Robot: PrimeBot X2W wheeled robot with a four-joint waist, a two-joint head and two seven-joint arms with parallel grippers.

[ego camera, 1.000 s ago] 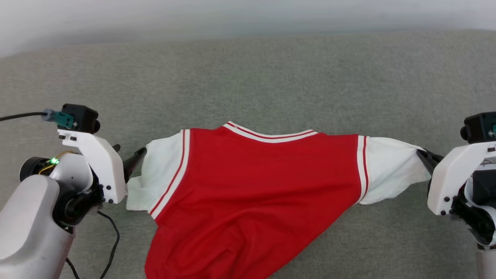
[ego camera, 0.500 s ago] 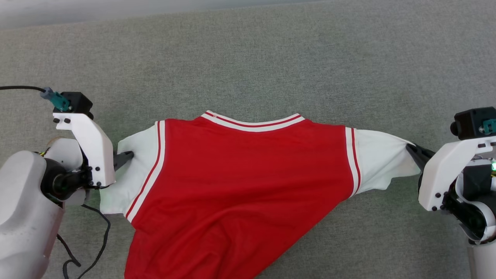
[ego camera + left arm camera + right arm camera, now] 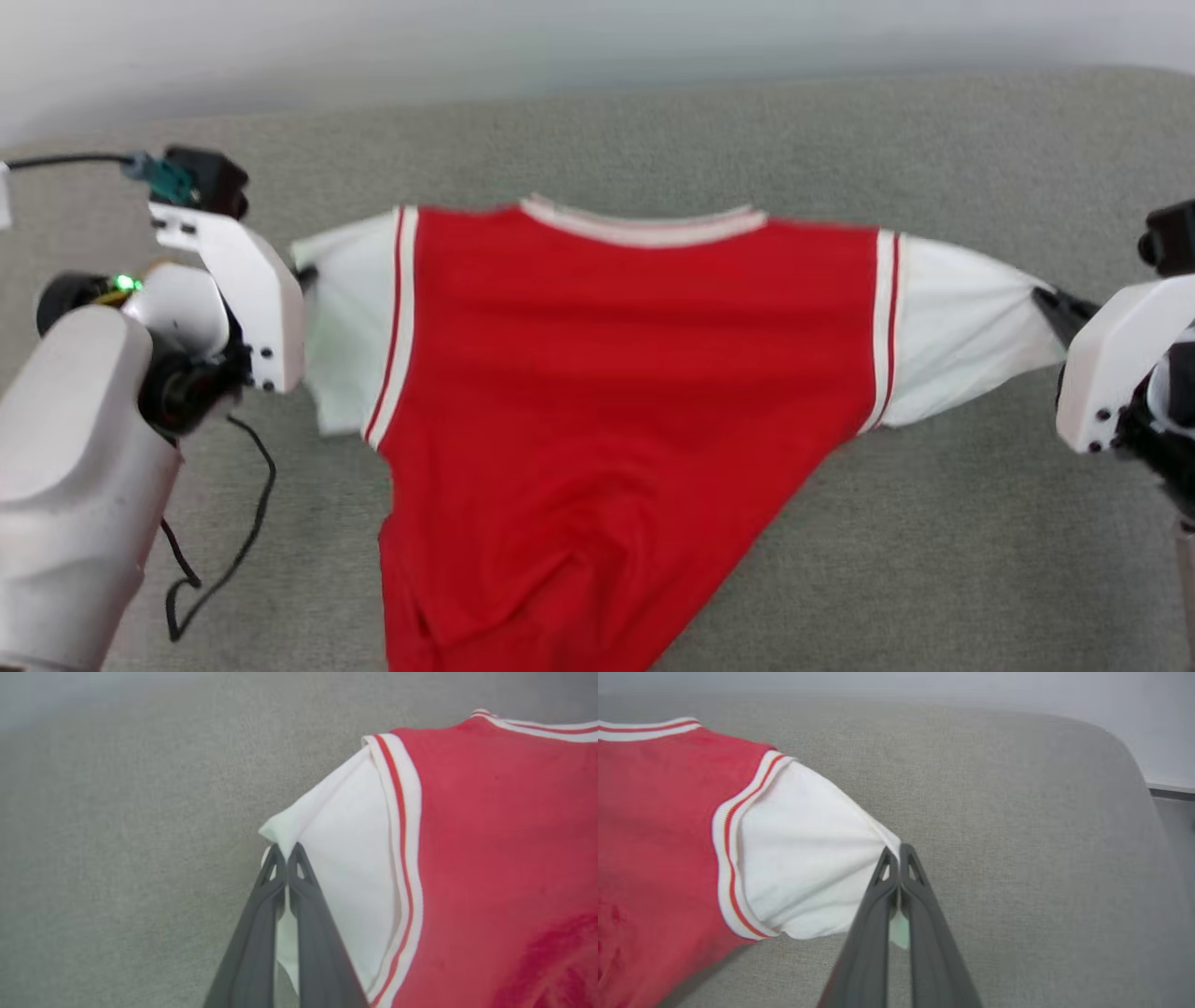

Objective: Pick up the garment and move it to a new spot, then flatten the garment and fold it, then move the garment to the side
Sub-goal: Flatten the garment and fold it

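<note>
Head view: the garment [image 3: 616,392] spans between both arms over the grey cloth surface [image 3: 934,560]. Left wrist view: left jaws, spread a second ago, now pinch its white sleeve [image 3: 345,858]. Right wrist view: right jaws stay clamped on the other sleeve [image 3: 808,872].

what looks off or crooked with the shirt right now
The garment looks skewed: the left gripper and right gripper pinch its white sleeves, but the red body narrows and bunches toward the lower left of the head view instead of spreading flat.
</note>
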